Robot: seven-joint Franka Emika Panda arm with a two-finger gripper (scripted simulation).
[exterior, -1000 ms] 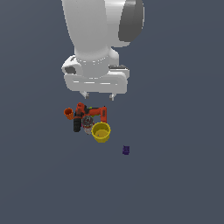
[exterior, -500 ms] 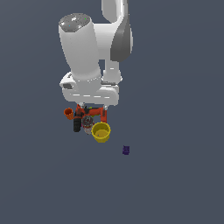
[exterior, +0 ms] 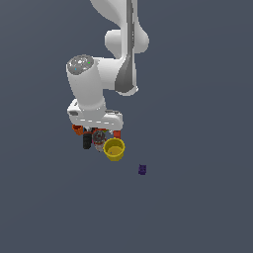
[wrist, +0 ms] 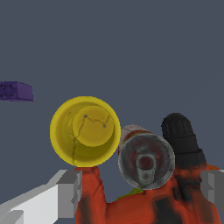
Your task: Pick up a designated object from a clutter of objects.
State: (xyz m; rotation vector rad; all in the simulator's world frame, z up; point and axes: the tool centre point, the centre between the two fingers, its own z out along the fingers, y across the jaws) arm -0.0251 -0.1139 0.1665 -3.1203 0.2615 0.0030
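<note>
The arm's gripper [wrist: 140, 192] hangs spread wide with nothing between its grey fingers [wrist: 70, 192], straddling the orange-red and black power drill [wrist: 144, 205]. The small red-and-white can with grey metal ends [wrist: 145, 161] stands upright directly beneath, its round top facing the wrist. Touching its side is the open yellow cup [wrist: 85, 131], likely to crowd one finger. Well apart lies a small purple block [wrist: 15, 91].

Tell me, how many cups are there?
2: a yellow cup beside the can, and a small orange cup peeking from under the gripper. More might be hidden.
</note>
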